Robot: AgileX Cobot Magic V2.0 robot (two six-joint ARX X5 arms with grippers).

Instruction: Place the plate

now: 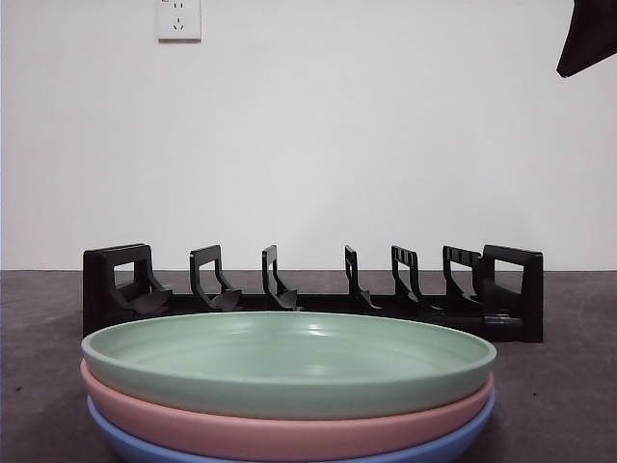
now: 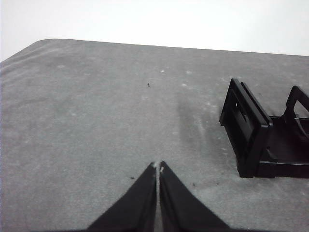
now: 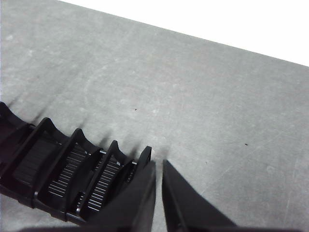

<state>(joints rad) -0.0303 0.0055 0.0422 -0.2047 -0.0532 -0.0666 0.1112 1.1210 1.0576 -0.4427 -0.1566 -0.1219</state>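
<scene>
While both grippers hang empty with jaws pressed together, the green plate (image 1: 289,362) tops a stack on a pink plate (image 1: 289,432) and a blue plate (image 1: 289,453) at the bottom centre of the front view. Just behind it, the black plate rack (image 1: 313,289) runs left to right across mid-frame. Neither left gripper (image 2: 158,166) nor right gripper (image 3: 158,164) is clearly nearer the stack. Grey matte tabletop (image 2: 96,121); white wall with an outlet (image 1: 178,19).
</scene>
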